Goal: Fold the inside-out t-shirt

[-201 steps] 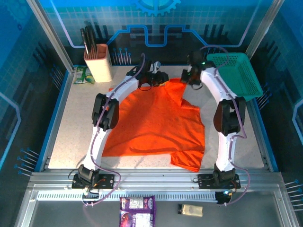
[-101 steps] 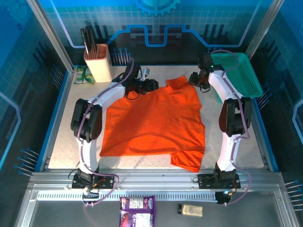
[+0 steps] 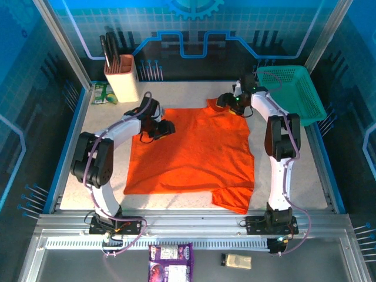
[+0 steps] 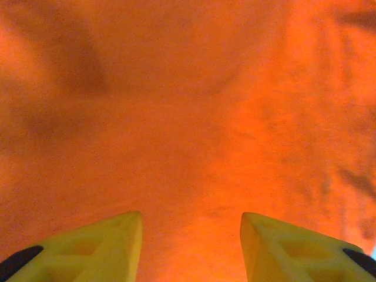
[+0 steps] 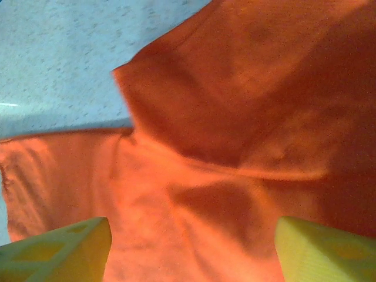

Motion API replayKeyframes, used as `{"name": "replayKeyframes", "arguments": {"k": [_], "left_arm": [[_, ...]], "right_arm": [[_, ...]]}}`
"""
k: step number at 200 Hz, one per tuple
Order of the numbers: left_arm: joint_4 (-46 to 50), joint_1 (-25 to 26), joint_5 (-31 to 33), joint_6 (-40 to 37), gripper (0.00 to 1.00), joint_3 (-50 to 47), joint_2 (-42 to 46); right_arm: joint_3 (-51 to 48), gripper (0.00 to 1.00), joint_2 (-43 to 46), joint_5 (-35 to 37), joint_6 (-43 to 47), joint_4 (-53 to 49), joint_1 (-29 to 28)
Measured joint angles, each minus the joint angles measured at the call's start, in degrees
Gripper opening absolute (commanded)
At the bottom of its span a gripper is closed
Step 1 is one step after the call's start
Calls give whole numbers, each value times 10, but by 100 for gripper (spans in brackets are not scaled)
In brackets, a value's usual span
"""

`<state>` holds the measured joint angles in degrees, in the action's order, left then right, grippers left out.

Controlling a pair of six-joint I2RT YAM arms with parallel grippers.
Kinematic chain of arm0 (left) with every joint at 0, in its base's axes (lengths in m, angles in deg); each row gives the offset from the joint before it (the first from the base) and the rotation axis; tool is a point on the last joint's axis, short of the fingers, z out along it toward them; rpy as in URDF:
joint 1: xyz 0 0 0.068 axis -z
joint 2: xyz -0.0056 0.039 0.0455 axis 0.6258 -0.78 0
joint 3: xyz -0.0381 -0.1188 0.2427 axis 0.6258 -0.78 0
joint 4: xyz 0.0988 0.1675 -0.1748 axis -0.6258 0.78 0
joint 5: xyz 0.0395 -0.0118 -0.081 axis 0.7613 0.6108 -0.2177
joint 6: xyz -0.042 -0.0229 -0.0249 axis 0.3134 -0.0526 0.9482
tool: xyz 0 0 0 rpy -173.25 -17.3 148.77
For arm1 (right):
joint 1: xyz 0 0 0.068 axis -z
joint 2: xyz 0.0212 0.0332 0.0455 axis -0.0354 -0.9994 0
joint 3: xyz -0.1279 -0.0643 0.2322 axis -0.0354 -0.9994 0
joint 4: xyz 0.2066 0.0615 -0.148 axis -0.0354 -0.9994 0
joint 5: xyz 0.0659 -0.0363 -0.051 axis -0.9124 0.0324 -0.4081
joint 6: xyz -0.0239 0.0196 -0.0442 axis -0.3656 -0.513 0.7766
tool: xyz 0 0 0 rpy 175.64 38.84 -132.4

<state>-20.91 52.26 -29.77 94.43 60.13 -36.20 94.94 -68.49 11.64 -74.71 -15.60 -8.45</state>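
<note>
Laid out flat mid-frame on the speckled grey worktop [image 3: 311,170]: one bright orange, thin-cloth, short-sleeved t-shirt [image 3: 194,153], lower-right sleeve rumpled. Seemingly smoothed only; no fold made yet, all folding left to do. Two grippers at its upper edge: left gripper [image 3: 166,127] fingers apart over cloth, pinching nothing; right gripper [image 3: 225,101] spread wide above the upper-right corner. Also one teal plastic mesh basket [image 3: 294,91], one beige knife block [image 3: 121,79].

You see the bright orange, thin-cloth t-shirt [image 5: 247,106] lying creased, one flap lapped over with a soft ridge across its middle. Speckled pale-grey tabletop [image 5: 64,53] shows beyond its upper-left edge. Your right gripper [image 5: 194,252] hangs over the shirt, yellow fingertips [image 5: 59,249] spread wide apart.
</note>
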Motion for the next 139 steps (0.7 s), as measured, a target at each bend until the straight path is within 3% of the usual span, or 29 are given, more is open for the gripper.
{"name": "replayKeyframes", "arguments": {"k": [26,63,102,139], "left_arm": [[-1,-37,10,0,48,-45,11],[-3,-73,13,0,48,-100,17],[-5,-79,13,0,47,-117,24],[-6,-79,13,0,47,-120,35]], "right_arm": [[22,76,-61,-18,-28,20,29],[33,79,-62,-5,-49,33,54],[6,83,-45,-9,-60,55,50],[-12,88,-17,-56,-85,94,30]]}}
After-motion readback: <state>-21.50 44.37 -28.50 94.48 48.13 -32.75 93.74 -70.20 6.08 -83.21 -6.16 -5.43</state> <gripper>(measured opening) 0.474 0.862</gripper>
